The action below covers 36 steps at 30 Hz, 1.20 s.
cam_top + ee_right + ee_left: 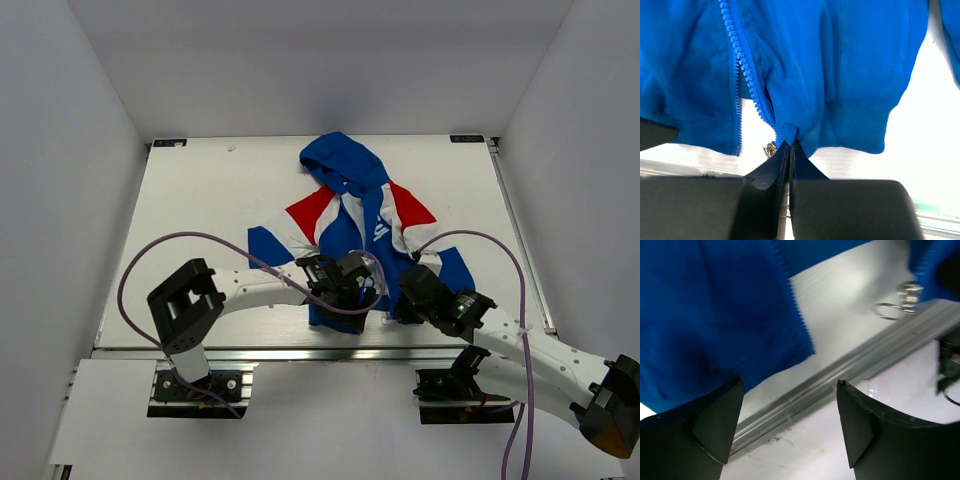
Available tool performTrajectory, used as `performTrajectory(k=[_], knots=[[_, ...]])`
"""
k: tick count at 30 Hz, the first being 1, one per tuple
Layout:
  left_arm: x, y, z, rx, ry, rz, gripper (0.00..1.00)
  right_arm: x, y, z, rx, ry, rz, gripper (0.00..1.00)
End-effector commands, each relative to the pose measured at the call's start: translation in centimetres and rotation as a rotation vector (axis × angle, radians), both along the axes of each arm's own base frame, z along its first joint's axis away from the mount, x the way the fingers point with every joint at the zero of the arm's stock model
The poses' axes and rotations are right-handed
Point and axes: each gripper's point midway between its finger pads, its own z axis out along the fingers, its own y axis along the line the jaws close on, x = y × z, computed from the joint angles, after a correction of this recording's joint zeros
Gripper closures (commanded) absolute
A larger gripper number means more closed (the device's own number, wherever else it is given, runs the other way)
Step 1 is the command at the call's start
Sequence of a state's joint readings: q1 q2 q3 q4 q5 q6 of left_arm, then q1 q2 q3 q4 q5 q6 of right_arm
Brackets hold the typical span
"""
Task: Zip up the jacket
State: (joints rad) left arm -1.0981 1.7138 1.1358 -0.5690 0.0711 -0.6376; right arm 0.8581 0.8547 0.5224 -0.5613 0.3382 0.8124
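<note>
the jacket (345, 238) lies flat on the white table (200, 200), front up and open down the middle. its hood (340, 160) points to the far side and its hem sits at the near edge, right where both arms reach.

my right gripper (791, 146) is clenched on the bottom corner of one front panel, just where the zipper teeth (743, 65) run out at the ribbed hem. i judge this pinch is there to anchor the hem and keep the teeth taut, so the slider has something to pull against. a small metal piece glints just beside the pinch; i can't tell whether it is seated on the teeth.

my left gripper (790, 386) hangs released, fingers well apart. one finger (715, 425) is tucked at the edge of the other panel's hem and grips nothing. a metal pull ring (887, 311) lies off to one side on the table, near more blue fabric. that looks like the next thing for this hand to catch.

the tabletop is smooth and matte white, and an aluminium rail (855, 362) runs along its near edge. plain white walls (60, 150) box in the cell, and purple cables (180, 242) loop off both arms.
</note>
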Motion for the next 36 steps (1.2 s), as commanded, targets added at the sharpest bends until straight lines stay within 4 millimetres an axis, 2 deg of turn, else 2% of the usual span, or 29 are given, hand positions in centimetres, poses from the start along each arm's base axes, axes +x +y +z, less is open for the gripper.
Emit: performTrajectory(k=[1, 4, 5, 10, 15, 18, 19, 21, 25, 32, 33, 36], knots=[[0.7, 0.2, 0.0, 0.038, -0.019, 0.05, 0.16, -0.1, -0.9, -0.3, -0.006, -0.001, -0.051, 1.0], [1.5, 0.9, -0.9, 0.104, -0.043, 0.079, 0.19, 0.0, -1.2, -0.3, -0.004, -0.014, -0.062, 1.0], [1.5, 1.0, -1.9, 0.136, -0.035, 0.08, 0.19, 0.0, -1.3, -0.4, -0.005, -0.018, -0.066, 1.0], [1.9, 0.7, -3.1, 0.182, -0.026, 0.068, 0.24, -0.1, -1.7, -0.7, -0.01, -0.016, -0.088, 1.0], [3.0, 2.6, -4.5, 0.305, -0.073, 0.136, 0.3, -0.2, -2.1, -0.8, -0.001, -0.019, -0.109, 1.0], [3.2, 2.7, -5.2, 0.329, -0.077, 0.134, 0.29, -0.2, -2.4, -0.8, -0.003, -0.024, -0.123, 1.0], [3.2, 2.9, -5.5, 0.347, -0.073, 0.133, 0.24, -0.3, -2.5, -0.8, -0.009, -0.022, -0.124, 1.0], [3.3, 2.8, -6.2, 0.374, -0.064, 0.123, 0.21, -0.2, -2.7, -0.8, -0.015, -0.025, -0.135, 1.0], [3.2, 2.5, -6.4, 0.365, -0.061, 0.104, 0.19, -0.1, -2.9, -0.8, -0.027, -0.026, -0.142, 1.0], [3.1, 4.2, -8.5, 0.46, -0.059, 0.09, 0.32, 0.1, -3.1, -0.7, -0.04, -0.029, -0.15, 1.0], [3.1, 4.4, -8.6, 0.47, -0.06, 0.088, 0.37, 0.0, -3.2, -0.8, -0.048, -0.027, -0.15, 1.0], [3.1, 4.6, -9.2, 0.491, -0.059, 0.081, 0.4, 0.1, -3.4, -0.7, -0.053, -0.03, -0.162, 1.0]])
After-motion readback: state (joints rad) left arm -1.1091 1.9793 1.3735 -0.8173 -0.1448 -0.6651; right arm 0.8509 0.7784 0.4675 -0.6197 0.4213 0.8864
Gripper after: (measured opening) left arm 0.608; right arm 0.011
